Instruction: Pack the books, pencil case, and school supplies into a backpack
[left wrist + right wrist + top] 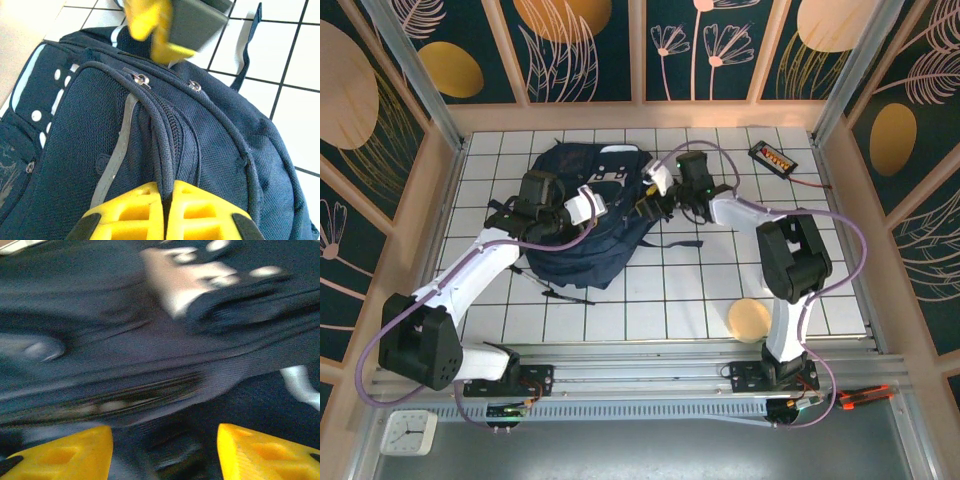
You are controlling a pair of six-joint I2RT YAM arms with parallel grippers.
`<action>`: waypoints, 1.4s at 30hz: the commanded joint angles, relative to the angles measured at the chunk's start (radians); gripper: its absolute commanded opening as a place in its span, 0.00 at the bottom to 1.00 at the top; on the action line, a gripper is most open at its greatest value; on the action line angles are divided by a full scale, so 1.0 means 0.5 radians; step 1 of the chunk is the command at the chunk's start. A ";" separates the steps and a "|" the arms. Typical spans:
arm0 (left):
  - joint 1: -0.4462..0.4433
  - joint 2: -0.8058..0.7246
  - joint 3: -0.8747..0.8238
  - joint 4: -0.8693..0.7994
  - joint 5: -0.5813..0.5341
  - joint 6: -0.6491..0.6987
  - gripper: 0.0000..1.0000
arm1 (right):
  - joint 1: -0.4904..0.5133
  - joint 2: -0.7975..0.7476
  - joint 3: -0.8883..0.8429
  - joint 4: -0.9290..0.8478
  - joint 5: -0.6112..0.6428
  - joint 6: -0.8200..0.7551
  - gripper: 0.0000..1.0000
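The navy backpack [582, 235] lies on the white tiled table, left of centre. My left gripper [592, 206] is shut on a raised ridge of backpack fabric beside the zip; the wrist view shows the dark piping pinched between the yellow fingers [167, 192]. My right gripper [656, 196] hovers at the backpack's right upper edge. It stands open, with yellow fingertips wide apart over blurred navy fabric and a zip line [165, 440]. That right gripper also appears as a blurred yellow shape [150, 25] in the left wrist view. The books, pencil case and school supplies are out of view.
A round tan disc [750, 320] lies on the near right of the table. A black device with orange buttons [772, 156] and its cable sit at the far right corner. Wooden walls ring the table. A small clock [408, 432] lies below the left base.
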State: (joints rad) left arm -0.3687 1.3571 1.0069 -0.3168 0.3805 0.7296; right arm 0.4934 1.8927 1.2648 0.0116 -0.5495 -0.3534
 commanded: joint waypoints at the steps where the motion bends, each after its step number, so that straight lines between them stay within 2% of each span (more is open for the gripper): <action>1: -0.021 -0.040 0.068 0.090 0.107 -0.017 0.00 | 0.052 -0.076 -0.063 0.084 -0.223 -0.001 0.59; 7: -0.023 -0.020 0.072 0.103 0.119 -0.021 0.00 | 0.179 -0.011 -0.107 0.213 -0.254 0.084 0.63; 12: -0.020 -0.020 0.057 0.106 0.113 -0.020 0.00 | 0.209 0.015 -0.098 0.268 -0.272 0.141 0.63; 22: -0.022 -0.013 0.056 0.105 0.107 -0.007 0.00 | 0.212 -0.217 -0.429 0.331 -0.314 0.245 0.63; 27: -0.022 -0.007 0.057 0.109 0.115 -0.012 0.00 | 0.211 -0.183 -0.418 0.463 -0.291 0.320 0.63; 33: -0.021 -0.018 0.045 0.106 0.104 -0.016 0.00 | 0.211 -0.085 -0.265 0.419 -0.266 0.290 0.63; 39: -0.021 -0.021 0.043 0.106 0.104 -0.018 0.00 | 0.212 -0.052 -0.198 0.425 -0.260 0.329 0.56; 42: -0.023 -0.026 0.039 0.105 0.103 -0.016 0.00 | 0.210 -0.029 -0.174 0.396 -0.265 0.338 0.43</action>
State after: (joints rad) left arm -0.3706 1.3575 1.0069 -0.3145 0.3805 0.7288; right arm 0.5907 1.8561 1.1358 0.1917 -0.6792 -0.2016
